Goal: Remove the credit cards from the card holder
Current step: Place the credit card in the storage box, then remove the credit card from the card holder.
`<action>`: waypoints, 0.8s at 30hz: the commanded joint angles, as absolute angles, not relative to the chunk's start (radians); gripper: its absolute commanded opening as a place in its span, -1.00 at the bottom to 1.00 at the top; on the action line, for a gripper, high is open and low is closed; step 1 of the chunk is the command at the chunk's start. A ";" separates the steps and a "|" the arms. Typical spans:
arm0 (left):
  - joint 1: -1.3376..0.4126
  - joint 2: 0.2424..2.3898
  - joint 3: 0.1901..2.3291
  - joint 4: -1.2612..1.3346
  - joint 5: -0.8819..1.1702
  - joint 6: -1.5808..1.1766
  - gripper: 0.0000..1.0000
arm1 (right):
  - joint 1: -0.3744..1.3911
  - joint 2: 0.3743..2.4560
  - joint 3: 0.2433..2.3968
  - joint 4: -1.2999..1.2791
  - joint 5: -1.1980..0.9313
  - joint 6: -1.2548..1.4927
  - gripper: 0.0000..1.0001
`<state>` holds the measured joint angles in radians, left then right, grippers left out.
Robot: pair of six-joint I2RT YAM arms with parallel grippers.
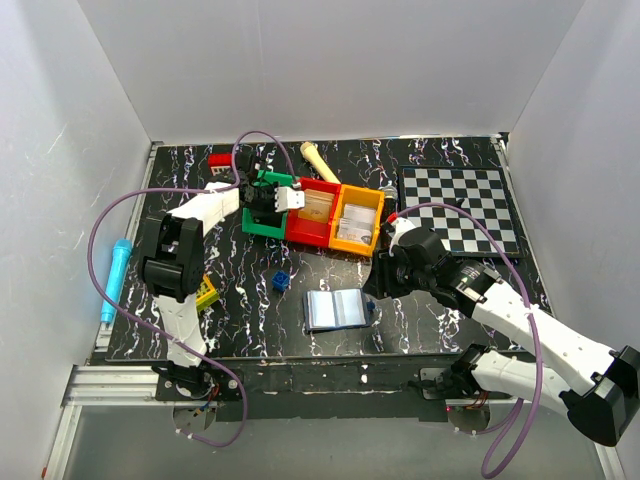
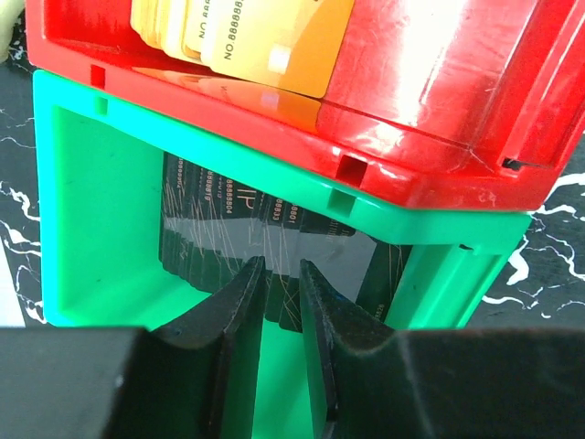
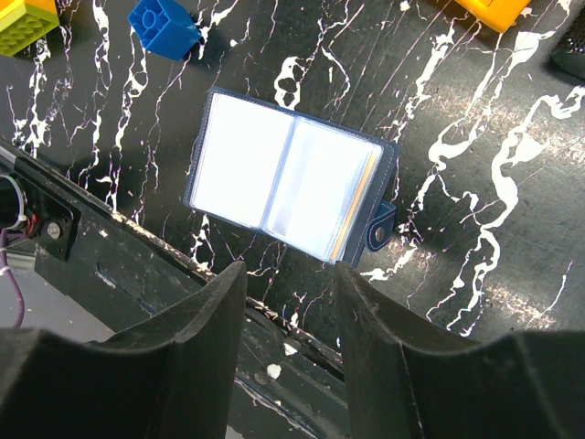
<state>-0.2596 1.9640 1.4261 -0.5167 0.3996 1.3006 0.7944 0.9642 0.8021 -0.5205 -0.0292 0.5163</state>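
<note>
We see one card holder lying open on the tabletop near our bases. Our right claw hangs above it, wide and empty. Our left claw, narrowly parted, holds nothing over the black cards in the green bin, one of three bins.

Left end effector barely parted, right end effector spread wider.

gold cards in red bin read "no 8888…", other txt unreadable.
</note>
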 commanded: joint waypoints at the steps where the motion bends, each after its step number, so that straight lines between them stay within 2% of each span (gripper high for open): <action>1: -0.270 1.905 1.456 -0.465 0.391 1.249 -0.56 | 0.798 0.962 0.802 -0.492 -0.020 0.500 0.02; 5: -0.273 1.827 1.450 -0.385 0.365 1.085 -0.54 | 0.798 0.969 0.810 -0.495 -0.014 0.503 0.02; 10: -0.317 1.654 1.341 -0.318 0.284 0.861 -0.45 | 0.798 0.976 0.805 -0.509 0.035 0.497 0.08; 11: -0.327 1.611 1.313 -0.308 0.269 0.813 -0.32 | 0.799 0.979 0.804 -0.518 0.047 0.495 0.09; 14: -0.359 1.488 1.226 -0.262 0.216 0.653 -0.12 | 0.796 1.005 0.805 -0.552 0.084 0.495 0.14; 15: -0.367 1.444 1.197 -0.238 0.195 0.597 0.94 | 0.796 1.012 0.805 -0.564 0.092 0.499 0.15; 19: -0.383 1.332 1.154 -0.205 0.025 0.211 0.96 | 0.796 1.048 0.808 -0.618 0.127 0.511 0.25; 21: -0.379 1.342 1.228 -0.337 -0.095 0.015 0.96 | 0.796 1.063 0.807 -0.629 0.130 0.517 0.27; 22: -0.379 1.365 1.280 -0.447 -0.107 -0.053 0.96 | 0.796 1.074 0.807 -0.633 0.129 0.520 0.28; 24: -0.355 1.410 1.339 -0.547 -0.001 -0.150 0.96 | 0.796 1.091 0.807 -0.632 0.124 0.519 0.29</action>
<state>-0.3843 1.3476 1.2350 -0.3317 0.0376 0.2283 0.7944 1.0672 0.8021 -0.6075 0.0990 0.5156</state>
